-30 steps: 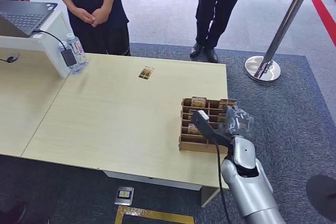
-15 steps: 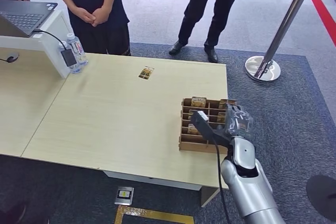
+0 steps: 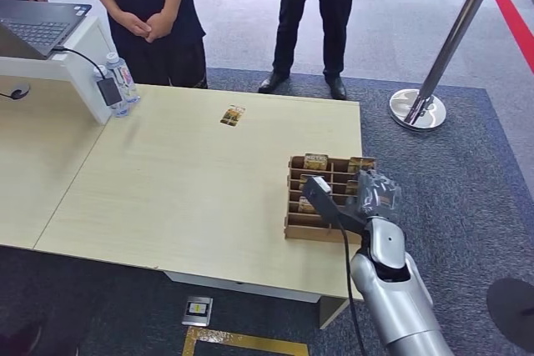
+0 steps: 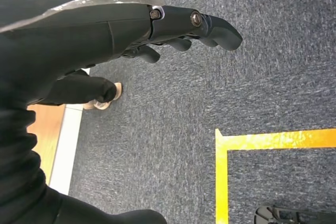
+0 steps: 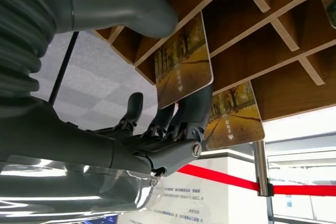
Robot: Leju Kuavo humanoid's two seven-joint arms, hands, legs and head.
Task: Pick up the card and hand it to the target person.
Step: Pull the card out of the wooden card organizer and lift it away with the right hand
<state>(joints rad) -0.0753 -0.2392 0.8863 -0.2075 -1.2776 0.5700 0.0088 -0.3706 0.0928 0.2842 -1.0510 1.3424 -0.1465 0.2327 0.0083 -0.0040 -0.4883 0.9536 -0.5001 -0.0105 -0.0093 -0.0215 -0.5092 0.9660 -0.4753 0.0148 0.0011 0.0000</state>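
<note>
Table (image 3: 188, 189) pale wood, on grey carpet. Rack (image 3: 314, 223) at table's right front corner, cards standing in its slots. Right hand (image 3: 376, 191) at rack's right end, fingers (image 5: 194, 114) touching card (image 5: 183, 61) in slot; grip not clear, cannot tell. Left hand (image 4: 130, 30) hangs over carpet, fingers straight, apart, holding nothing. Another card (image 3: 232, 115) lies flat near table's far edge.

Pale matt wood-grain laminate covers the surface (image 3: 188, 181), where a brown plywood rack (image 3: 296, 206) with raw-cut edges holds glossy printed cards (image 5: 183, 61). The right hand (image 5: 166, 129), of smooth dark-grey plastic under a clear shiny cover, meets them. Rough grey carpet (image 4: 178, 129) carries glossy yellow tape (image 4: 277, 140); a polished metal post (image 3: 453, 35) gleams.
</note>
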